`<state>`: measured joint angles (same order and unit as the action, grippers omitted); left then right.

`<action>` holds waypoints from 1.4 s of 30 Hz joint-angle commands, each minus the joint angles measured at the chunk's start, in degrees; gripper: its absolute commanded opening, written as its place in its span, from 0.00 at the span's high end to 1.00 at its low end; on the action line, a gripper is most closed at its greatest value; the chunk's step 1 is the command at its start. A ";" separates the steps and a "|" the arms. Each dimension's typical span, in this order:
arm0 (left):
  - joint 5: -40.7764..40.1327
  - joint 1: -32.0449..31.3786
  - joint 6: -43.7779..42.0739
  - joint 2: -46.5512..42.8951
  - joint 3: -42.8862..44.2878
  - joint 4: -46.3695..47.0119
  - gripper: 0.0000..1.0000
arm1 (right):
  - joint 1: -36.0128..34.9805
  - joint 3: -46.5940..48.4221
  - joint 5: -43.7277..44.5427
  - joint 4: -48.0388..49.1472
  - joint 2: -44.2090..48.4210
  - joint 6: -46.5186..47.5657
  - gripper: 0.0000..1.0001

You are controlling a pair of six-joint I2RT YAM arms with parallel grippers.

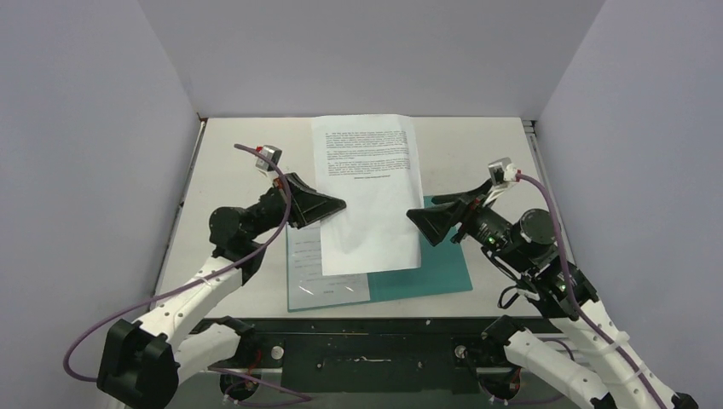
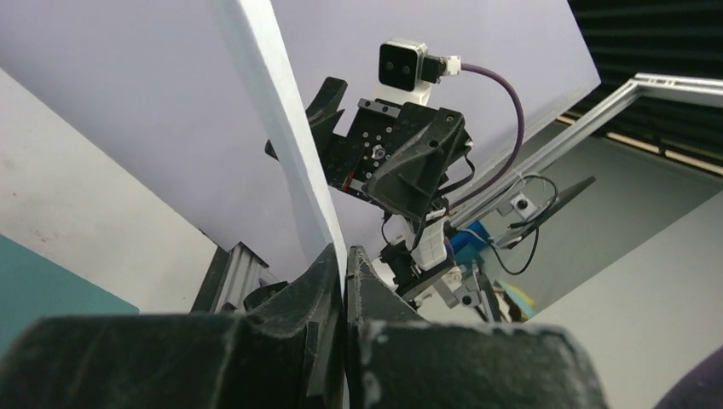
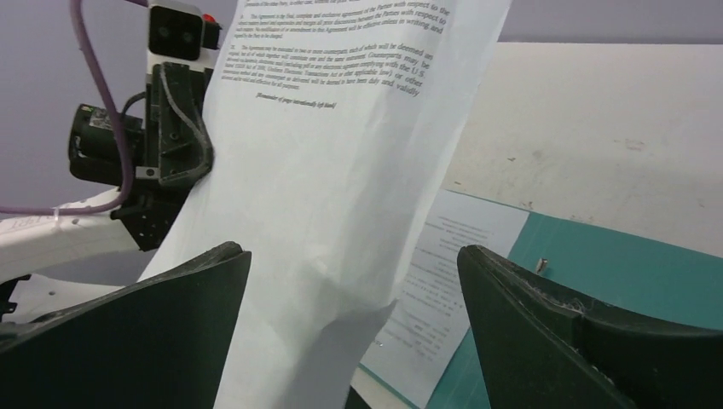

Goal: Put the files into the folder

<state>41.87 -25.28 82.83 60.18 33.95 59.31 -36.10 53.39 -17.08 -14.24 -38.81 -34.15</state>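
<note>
The sheet (image 1: 368, 192) was clamped by its left edge in your left fingers (image 1: 339, 204), which were closed tight on the paper in the left wrist view. Your right fingers (image 1: 419, 217) stood wide apart and held nothing, their tips just beside the sheet's right edge. In the right wrist view its lower corner curled down between them, though whether it touched either one could not be told.

Held that way, the sheet hung raised and tilted above the open folder (image 1: 435, 264), its printed top leaning toward the far wall and its lower end over the fold. The folder lay flat on the bench (image 1: 230, 170) near the arm bases, with another sheet (image 1: 328, 274) already lying on its left half.

You looked to be mid-carry with this file, before laying it in. The next move probably called for lowering the sheet flat onto the folder, square with its edges, the right fingers steadying the free side before the left let go.
</note>
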 commanded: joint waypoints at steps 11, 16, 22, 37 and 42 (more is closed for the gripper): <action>14.23 0.32 -11.05 -6.77 8.82 -10.31 1.00 | -0.36 0.01 -9.43 2.47 7.33 5.59 0.10; 16.26 0.23 -11.46 -8.08 8.60 -10.74 1.00 | -0.37 -2.79 -16.66 10.19 7.24 1.30 0.10; 16.70 -0.06 -8.01 -8.31 7.68 -5.35 1.00 | -0.38 -4.87 -20.97 17.25 4.57 -3.38 0.06; 17.81 -0.21 -3.74 -10.94 10.12 -0.41 1.00 | -0.38 -4.86 -19.40 14.42 5.94 -1.66 0.05; 18.14 -0.23 -3.90 -11.94 11.27 -1.20 1.00 | -0.38 -5.97 -20.14 15.65 6.71 -3.55 0.04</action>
<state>59.40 -25.41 78.91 49.60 42.02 55.61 -36.10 47.11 -37.30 -1.10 -33.04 -37.17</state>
